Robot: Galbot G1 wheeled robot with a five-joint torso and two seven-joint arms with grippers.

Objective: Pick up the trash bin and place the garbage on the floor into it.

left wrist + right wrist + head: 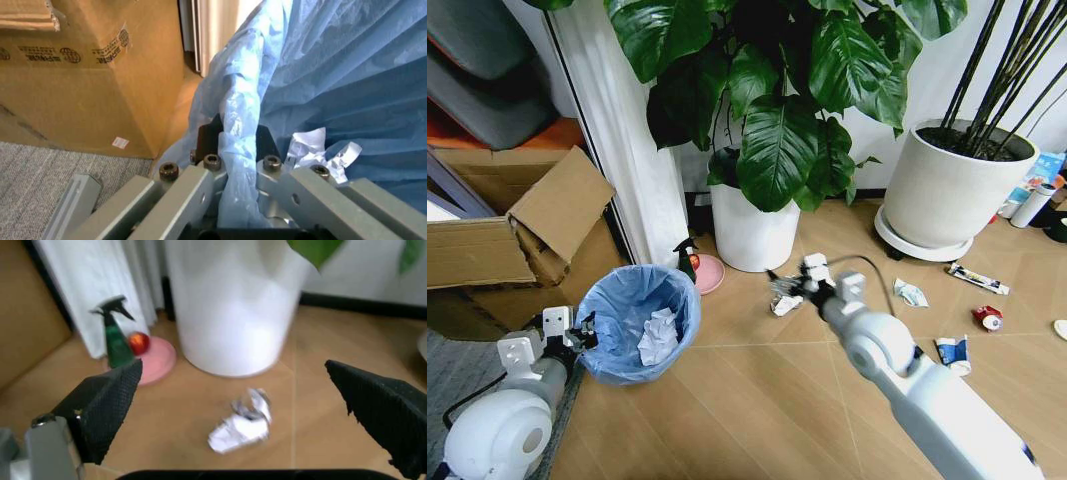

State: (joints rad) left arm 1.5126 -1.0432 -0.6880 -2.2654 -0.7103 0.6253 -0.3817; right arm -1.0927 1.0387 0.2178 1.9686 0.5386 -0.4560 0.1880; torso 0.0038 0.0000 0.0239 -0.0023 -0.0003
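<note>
Head camera high, angled down over floor (757, 370), both arms, trash bin (632, 325), left wrist camera pressed close against bin liner, right wrist camera low, facing crumpled wad (243, 422) shared with head view

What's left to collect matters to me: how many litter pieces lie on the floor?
6: paper wad by the middle pot, pale wrapper, tube, red-white piece, blue-white wrapper, lid at the edge. The arm may hide more.
</note>
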